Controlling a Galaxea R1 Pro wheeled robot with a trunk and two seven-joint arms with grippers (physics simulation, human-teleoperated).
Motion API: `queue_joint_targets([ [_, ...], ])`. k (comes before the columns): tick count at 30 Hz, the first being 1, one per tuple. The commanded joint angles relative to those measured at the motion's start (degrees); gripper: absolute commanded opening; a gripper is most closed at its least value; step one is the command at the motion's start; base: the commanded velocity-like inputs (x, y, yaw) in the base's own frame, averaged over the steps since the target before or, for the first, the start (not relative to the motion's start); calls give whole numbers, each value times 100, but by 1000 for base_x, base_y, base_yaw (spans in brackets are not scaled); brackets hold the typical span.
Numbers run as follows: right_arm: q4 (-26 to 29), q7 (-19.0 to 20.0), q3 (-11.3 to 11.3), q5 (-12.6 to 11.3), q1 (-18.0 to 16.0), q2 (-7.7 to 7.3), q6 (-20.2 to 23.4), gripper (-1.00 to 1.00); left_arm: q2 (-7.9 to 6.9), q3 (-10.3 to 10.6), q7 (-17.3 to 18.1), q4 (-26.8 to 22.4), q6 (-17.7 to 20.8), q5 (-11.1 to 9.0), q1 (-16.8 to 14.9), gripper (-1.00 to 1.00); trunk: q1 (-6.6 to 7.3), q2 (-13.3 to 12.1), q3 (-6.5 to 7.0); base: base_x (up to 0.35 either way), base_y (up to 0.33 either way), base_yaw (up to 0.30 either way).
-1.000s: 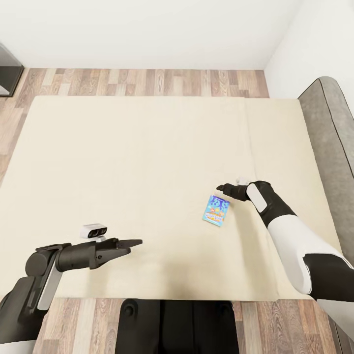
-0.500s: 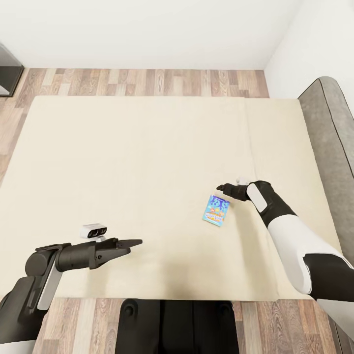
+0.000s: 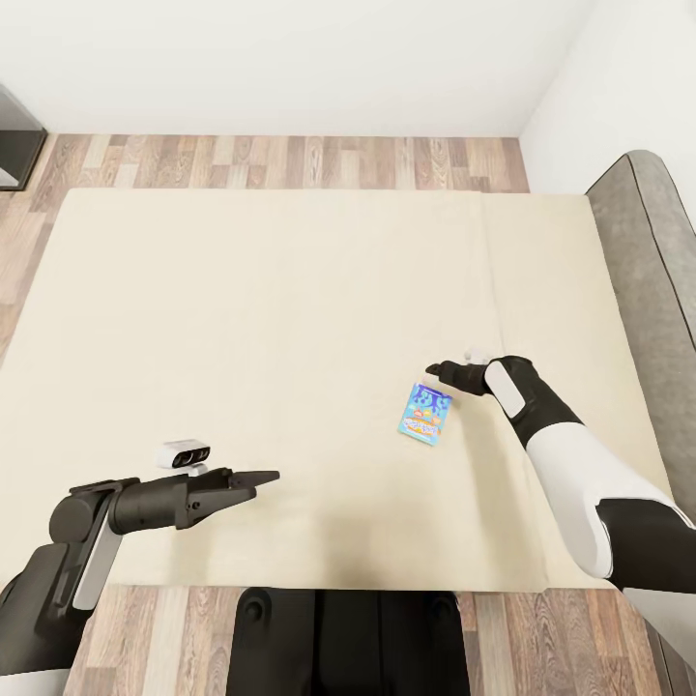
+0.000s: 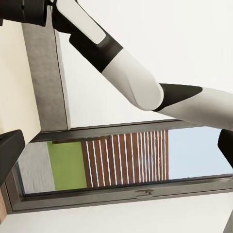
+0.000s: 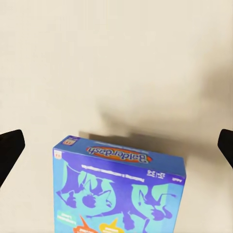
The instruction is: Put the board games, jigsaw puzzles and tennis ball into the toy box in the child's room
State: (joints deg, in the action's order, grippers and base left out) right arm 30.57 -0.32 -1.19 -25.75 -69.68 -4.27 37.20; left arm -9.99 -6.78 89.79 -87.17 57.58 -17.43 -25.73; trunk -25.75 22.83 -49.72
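While the small blue printed board-game box lies flat on the broad cream mattress of the bed, the right gripper hangs just beside its far upper corner. The placement reads as a lineup for a pick, not a hold. In the right wrist view the box sits centred between two dark fingertips at opposite edges of the picture, well clear of the cardboard, so the jaws stand wide apart with nothing between them. Lettering on the lid faces that camera upside down.

Left gripper hovers low over the near part of the mattress, well apart from the box. From the head view its fingers taper to one point and look drawn together, but in the left wrist view a dark fingertip sits at one edge and another at the opposite edge, so apart is the better reading. Nothing is held. Likely parked to keep out of the way.

Surface: plain cream mattress, two panels with a seam running front to back. No other toy shows on it.

Room: wood-plank floor beyond the bed, white walls, a grey padded headboard along the right side. A window with slatted view shows past the right arm in the left wrist view.
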Motion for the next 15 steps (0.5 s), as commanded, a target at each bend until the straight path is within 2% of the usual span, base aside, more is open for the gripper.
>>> queue_joint_targets([
  [1,1,-3,-12,-14,-2,-4,7,100,-2,1,21,-2,61,3,-2,100,-3,9,-6,0,0,0],
  [15,-47,-3,-18,-18,-2,4,-109,100,-3,1,21,-2,56,3,-1,100,-3,9,-6,0,0,0],
])
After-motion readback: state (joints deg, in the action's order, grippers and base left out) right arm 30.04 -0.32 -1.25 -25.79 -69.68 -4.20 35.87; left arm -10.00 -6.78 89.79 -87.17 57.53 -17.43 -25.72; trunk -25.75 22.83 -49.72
